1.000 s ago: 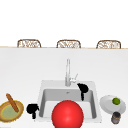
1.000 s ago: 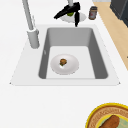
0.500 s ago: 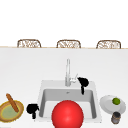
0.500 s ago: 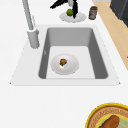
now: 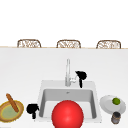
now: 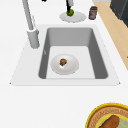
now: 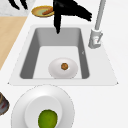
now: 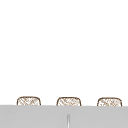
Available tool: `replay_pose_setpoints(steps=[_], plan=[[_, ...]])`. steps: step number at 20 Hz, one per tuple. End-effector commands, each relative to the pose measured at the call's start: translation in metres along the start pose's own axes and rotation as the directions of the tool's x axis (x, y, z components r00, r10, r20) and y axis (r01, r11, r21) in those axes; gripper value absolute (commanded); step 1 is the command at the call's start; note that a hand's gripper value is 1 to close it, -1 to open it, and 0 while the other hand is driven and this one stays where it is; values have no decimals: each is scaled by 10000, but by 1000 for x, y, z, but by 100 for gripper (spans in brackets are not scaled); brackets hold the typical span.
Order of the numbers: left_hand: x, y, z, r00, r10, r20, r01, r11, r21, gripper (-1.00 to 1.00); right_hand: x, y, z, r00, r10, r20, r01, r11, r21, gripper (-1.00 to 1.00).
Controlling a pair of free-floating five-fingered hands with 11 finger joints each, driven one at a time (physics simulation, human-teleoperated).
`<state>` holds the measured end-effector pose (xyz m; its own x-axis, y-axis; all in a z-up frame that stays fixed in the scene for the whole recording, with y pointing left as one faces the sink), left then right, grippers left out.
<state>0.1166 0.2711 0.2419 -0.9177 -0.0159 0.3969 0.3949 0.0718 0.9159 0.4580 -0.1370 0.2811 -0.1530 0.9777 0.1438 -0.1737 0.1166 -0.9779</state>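
Observation:
My right hand (image 5: 80,75) hovers just right of the faucet (image 5: 67,73), above the back rim of the sink (image 5: 92,86). It is open, with one finger pointing straight down and the others reaching toward the faucet (image 7: 97,35). In the right side view the same hand (image 7: 68,9) hangs over the basin's far end. A white plate (image 7: 56,71) lies in the basin with a small brown morsel (image 7: 64,66) on it. My left hand (image 5: 32,109) floats idle at the sink's front left corner, fingers relaxed.
A red ball (image 5: 67,115) covers the sink's front in the front view. Left of the sink stands a yellow bowl (image 5: 6,113) with a bread stick (image 5: 12,102). To the right are a white plate (image 5: 106,105) bearing a lime (image 5: 116,101) and a dark jar (image 5: 116,117).
My right hand has risen from over the basin and moved back toward the faucet. The left hand has not moved.

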Motion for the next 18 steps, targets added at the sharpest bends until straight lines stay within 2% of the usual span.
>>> replay_pose_setpoints(steps=[1, 2, 5, 9, 12, 14, 18], plan=[[0, 0, 0, 10000, 0, 0, 0, 10000, 0, 0, 4, -15, -15, 9998, 183, -53, -182, 9997, 177, -100], [0, 0, 0, 10000, 0, 0, 0, 10000, 0, 0, 5, -15, -20, 9998, 177, -70, -175, 9994, 313, -100], [0, 0, 0, 10000, 0, 0, 0, 10000, 0, 0, 11, -9, -39, 9976, 656, -209, -634, 9934, 953, -100], [0, 0, 0, 10000, 0, 0, 0, 10000, 0, 0, 17, -16, -51, 9971, 718, -266, -664, 9837, 1669, -100], [0, 0, 0, 10000, 0, 0, 0, 10000, 0, 0, 21, -18, -64, 9967, 753, -286, -671, 9725, 2231, -100], [0, 0, 0, 10000, 0, 0, 0, 10000, 0, 0, 23, -19, -73, 9970, 717, -306, -608, 9611, 2693, -100], [0, 0, 0, 10000, 0, 0, 0, 10000, 0, 0, 31, -21, -90, 9974, 615, -367, -439, 9298, 3654, -100]])
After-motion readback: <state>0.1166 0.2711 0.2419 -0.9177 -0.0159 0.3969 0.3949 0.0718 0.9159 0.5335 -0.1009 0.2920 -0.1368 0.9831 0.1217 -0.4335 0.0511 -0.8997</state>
